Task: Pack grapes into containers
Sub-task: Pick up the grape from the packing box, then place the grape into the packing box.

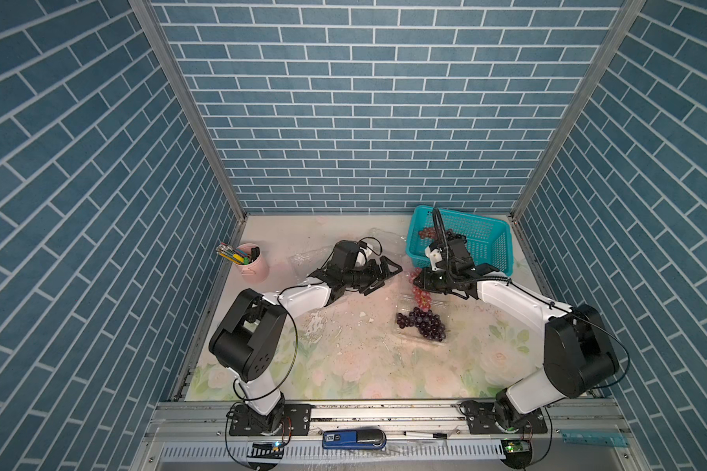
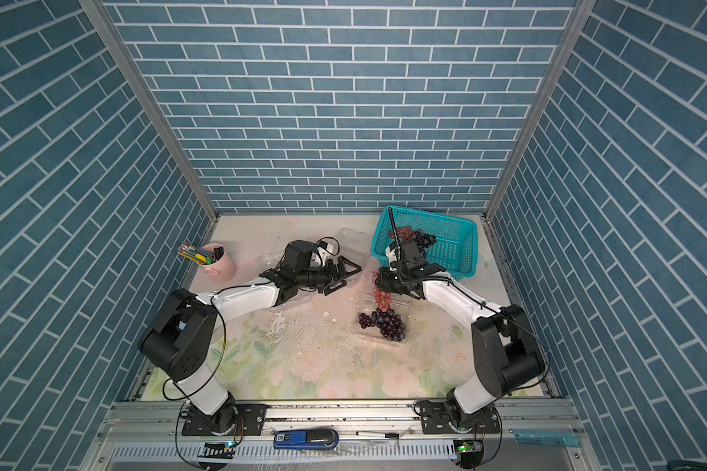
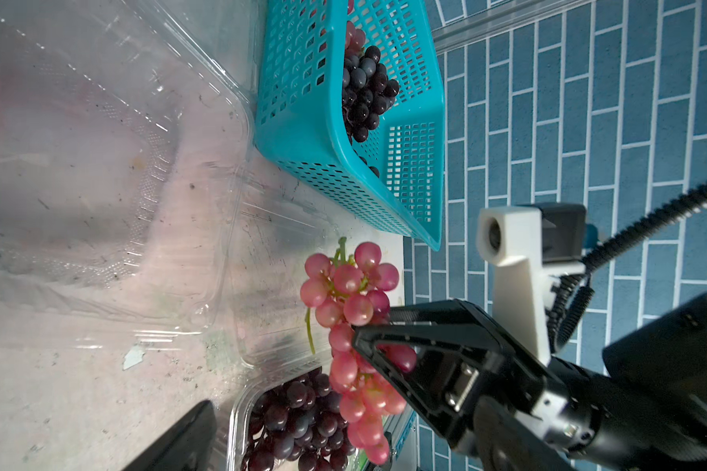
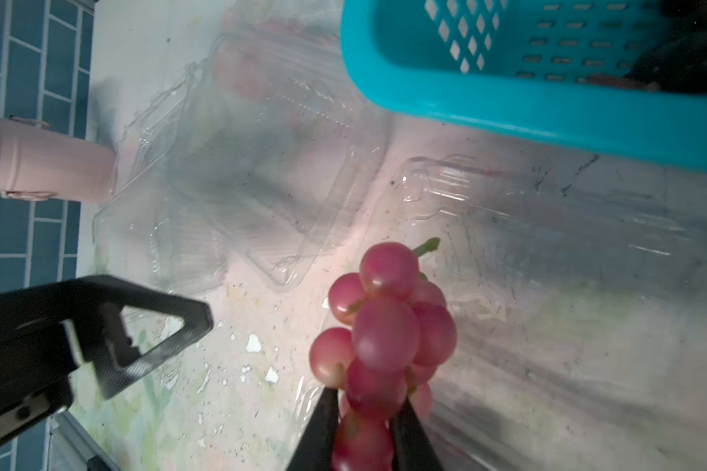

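We see the right claw (image 4: 364, 401) pinching the red grapes (image 4: 386, 334), bunch jutting past its tips over the clear container (image 3: 236, 407), our left claw (image 1: 384, 280) spread wide nearby

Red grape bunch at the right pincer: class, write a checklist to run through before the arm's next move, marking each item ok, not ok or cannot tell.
1. Right pincer closed on the red bunch: ok.
2. Container lid open: ok.
3. Bunch lifted off it: cannot tell.
4. Room beside the dark grapes: cannot tell.
5. Left pincer open, clear of the bunch: ok.
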Available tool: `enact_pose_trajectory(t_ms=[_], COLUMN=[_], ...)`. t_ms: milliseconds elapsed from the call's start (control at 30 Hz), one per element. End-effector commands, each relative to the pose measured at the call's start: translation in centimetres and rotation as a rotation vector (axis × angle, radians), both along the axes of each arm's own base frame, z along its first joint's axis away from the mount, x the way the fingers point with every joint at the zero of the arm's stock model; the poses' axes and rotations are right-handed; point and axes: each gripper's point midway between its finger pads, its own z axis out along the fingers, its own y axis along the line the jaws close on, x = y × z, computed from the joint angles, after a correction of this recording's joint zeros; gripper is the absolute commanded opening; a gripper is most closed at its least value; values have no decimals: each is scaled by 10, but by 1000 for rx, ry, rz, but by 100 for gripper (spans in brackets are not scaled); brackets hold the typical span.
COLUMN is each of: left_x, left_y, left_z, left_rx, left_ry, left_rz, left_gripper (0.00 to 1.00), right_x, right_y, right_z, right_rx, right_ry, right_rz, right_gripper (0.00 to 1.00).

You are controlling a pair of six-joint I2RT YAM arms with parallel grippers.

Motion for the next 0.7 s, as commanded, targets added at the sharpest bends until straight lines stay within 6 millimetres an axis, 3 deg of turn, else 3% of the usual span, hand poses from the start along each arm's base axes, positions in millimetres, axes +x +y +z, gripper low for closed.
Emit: enact_pose_trajectory(t_ms=[0, 200, 667], left_x=[-3, -4, -9], left_y=[3, 4, 10], left_z=[8, 5, -4], left_rx=[-4, 2, 23], left_ry=[-29, -28, -8], left_rz=[-4, -2, 11], left_gripper=[100, 99, 100], right_x=[-27, -59, -82], right_y=[1, 7, 17], right_z=[8, -3, -63], right_rx=[17, 24, -69], right_ry=[10, 23, 101], right_rz=[51, 129, 267], right_gripper=[22, 22, 25])
